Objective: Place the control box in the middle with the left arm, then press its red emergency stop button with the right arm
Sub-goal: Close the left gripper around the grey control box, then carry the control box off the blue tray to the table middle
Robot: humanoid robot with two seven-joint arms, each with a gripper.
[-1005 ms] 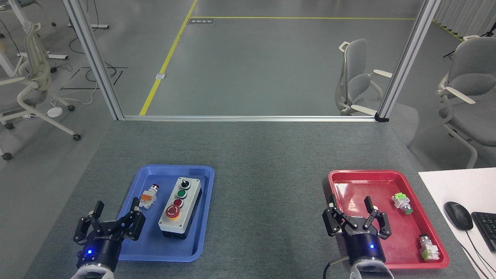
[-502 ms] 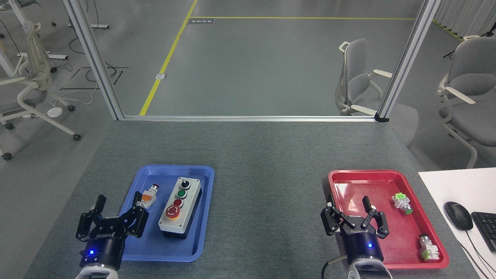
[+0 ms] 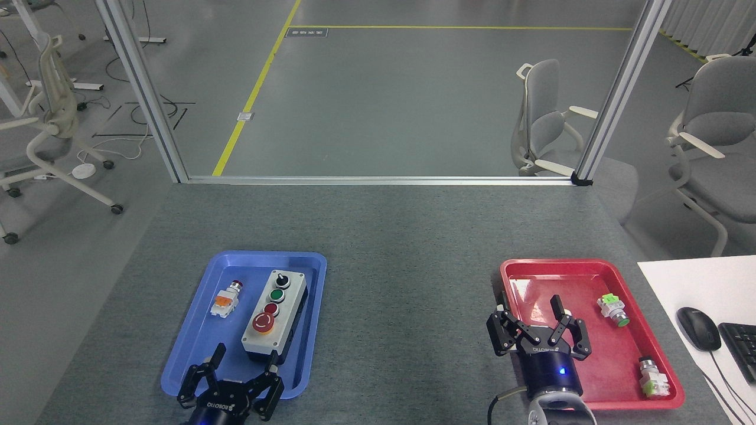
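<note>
Head view: box [image 3: 274,314] sat in blue tray [image 3: 201,342], not yet centred. Left tool [image 3: 244,361] spread wide just below its near end; right tool [image 3: 539,316] spread, empty. Looked rigid, smooth, fairly hefty; best gripped across long sides.

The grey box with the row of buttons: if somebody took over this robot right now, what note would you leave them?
Left gripper: open, empty, at the blue tray's near edge, just short of the box.
Right gripper: open, empty, over the red tray's left part.
Light-grey oblong control box: in the blue tray, not gripped.
Large red emergency stop button: at its near end.
Done: nothing.
Left: move box to table middle with left arm, press stop button with right.
</note>
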